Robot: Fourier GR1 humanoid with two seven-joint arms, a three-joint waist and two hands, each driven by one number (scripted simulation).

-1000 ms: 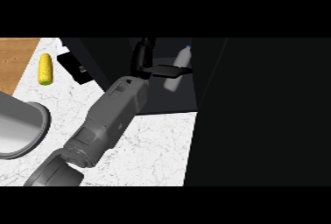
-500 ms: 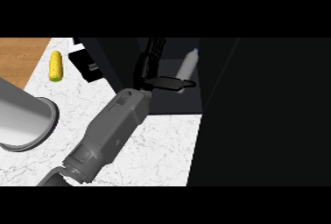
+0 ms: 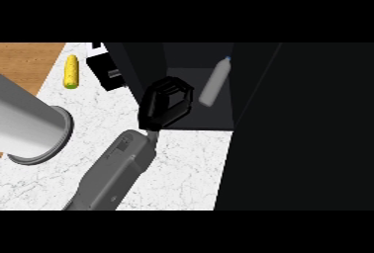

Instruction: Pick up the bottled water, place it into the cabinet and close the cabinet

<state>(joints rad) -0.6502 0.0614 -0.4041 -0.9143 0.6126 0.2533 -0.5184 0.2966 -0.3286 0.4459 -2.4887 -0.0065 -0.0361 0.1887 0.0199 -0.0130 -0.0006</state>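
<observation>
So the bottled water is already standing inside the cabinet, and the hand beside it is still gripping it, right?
Not quite. In the head view the bottled water does stand inside the cabinet, but the hand is not gripping it; it sits to the bottle's left, apart from it, holding nothing.

Single view only, from the robot's head. It looks steeply down on the marble counter (image 3: 182,173), close in. The dark cabinet (image 3: 292,123) fills the frame from 12 to 5 o'clock. One grey forearm (image 3: 113,173) enters from 7 o'clock.
</observation>
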